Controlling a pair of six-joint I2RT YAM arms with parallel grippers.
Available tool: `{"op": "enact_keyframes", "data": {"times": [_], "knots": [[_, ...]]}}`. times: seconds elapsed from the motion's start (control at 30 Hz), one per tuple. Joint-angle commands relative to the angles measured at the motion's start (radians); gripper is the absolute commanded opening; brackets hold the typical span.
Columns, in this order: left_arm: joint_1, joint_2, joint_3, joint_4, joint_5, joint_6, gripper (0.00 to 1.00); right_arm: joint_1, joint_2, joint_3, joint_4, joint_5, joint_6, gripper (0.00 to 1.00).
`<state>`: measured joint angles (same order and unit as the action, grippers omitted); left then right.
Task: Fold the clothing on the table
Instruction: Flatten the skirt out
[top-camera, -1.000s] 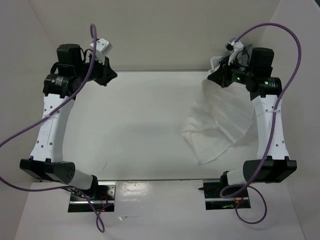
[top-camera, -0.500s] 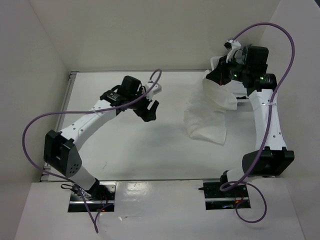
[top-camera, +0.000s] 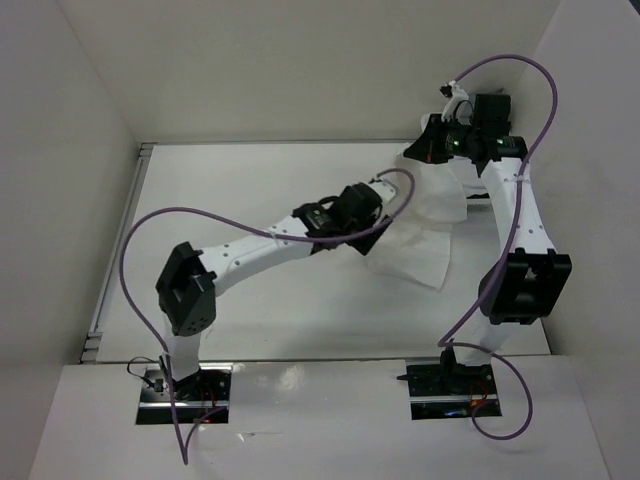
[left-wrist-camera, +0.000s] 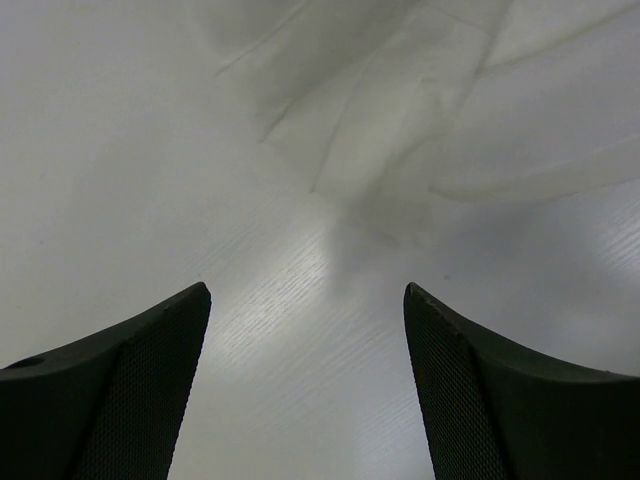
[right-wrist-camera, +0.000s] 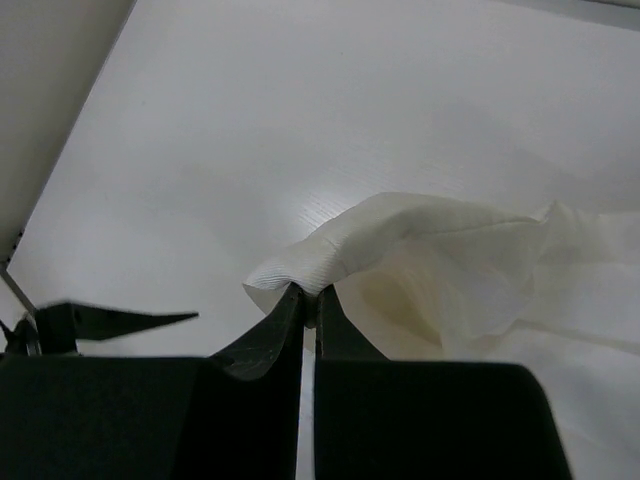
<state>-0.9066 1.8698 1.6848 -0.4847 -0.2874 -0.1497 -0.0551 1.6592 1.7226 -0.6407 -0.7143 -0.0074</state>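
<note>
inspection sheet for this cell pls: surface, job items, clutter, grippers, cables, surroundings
Surface: table, matte white, metal rail along its left edge.
Job's things: white skirt, crumpled on the right side of the table, one end lifted off it.
Clutter: nothing seen.
Grippers: left gripper open, over bare table just short of the skirt's edge; right gripper shut on a fold of the skirt.
Cables: purple cables, one per arm, in loose loops.
Surroundings: plain pale walls around the table.

White table (top-camera: 250, 195); white skirt (top-camera: 415, 255) bunched on right side, partly raised.
</note>
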Motion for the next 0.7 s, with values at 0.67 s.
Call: {"op": "enact_keyframes", "data": {"times": [0.67], "knots": [[-0.232, 0.497, 0.320, 0.041, -0.633, -0.246, 0.83, -0.005, 0.024, -0.004, 0.102, -0.053, 0.072, 0.00]]}}
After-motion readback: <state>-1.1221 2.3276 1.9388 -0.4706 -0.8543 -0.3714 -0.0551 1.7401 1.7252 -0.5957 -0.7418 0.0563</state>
